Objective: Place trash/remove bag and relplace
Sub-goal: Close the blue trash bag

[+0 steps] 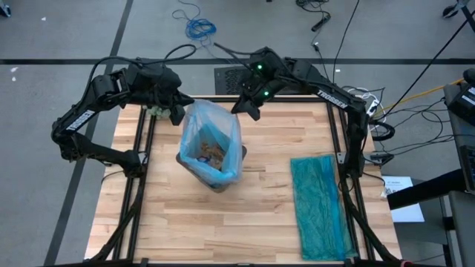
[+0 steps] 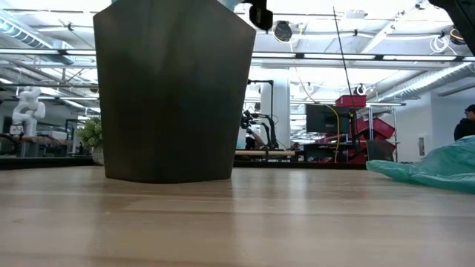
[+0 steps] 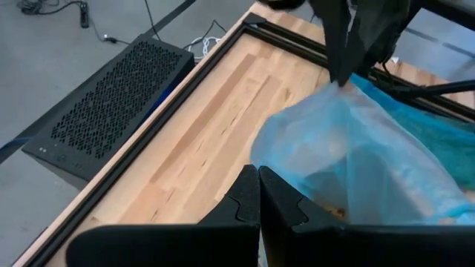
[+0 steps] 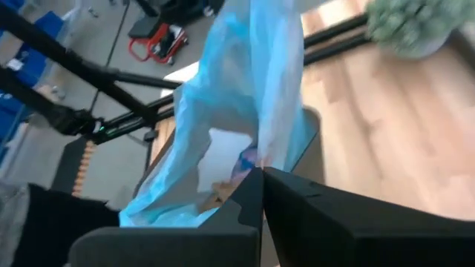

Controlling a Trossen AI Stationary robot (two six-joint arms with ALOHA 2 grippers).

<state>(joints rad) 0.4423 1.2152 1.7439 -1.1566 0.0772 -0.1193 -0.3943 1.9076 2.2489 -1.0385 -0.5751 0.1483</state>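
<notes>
Crinkly sky-blue bag (image 1: 211,141) – translucent (brown trash (image 1: 210,154) inside) – pinched by left gripper (image 1: 178,115) and right gripper (image 1: 249,110).

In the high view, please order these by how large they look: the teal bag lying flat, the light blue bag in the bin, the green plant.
1. teal bag, spread flat
2. light blue bag
3. green plant, mostly hidden under the left arm, so its full size is uncertain

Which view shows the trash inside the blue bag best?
The high view: it looks down the open bag onto the brown trash. Right wrist shows a scrap low in the bag, left wrist barely any, and the low view none.
</notes>
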